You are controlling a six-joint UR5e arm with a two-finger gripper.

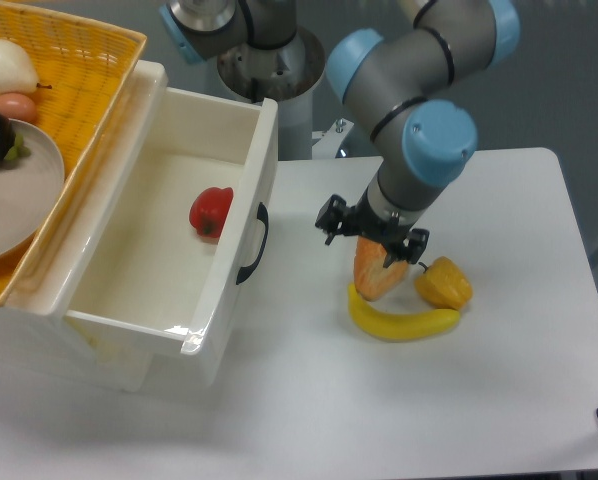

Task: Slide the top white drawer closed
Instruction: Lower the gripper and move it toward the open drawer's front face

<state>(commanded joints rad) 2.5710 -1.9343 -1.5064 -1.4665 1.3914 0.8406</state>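
Standing pulled well out from its white cabinet at the left of the white bench (499,400): the large, deep, glossy white plastic top drawer (194,300), with its curved black handle (253,244) on the front panel facing right. Lying inside on the drawer floor near the front wall: a small red bell pepper (210,211). Sitting on top of the cabinet at the upper left: a yellow wicker basket (94,60) holding a grey plate (24,195), a white round item, a pinkish egg-shaped item and a dark round one. Hovering low over the bench to the right of the drawer front, apart from the handle: the black two-finger claw (371,238) of the grey and light-blue arm, its fingers spread fully open with nothing between them, directly above the upper end of an orange-brown wedge of bread (376,276). Resting just below that wedge: a curved yellow banana (404,322), and beside both, a small yellow bell pepper (445,283).
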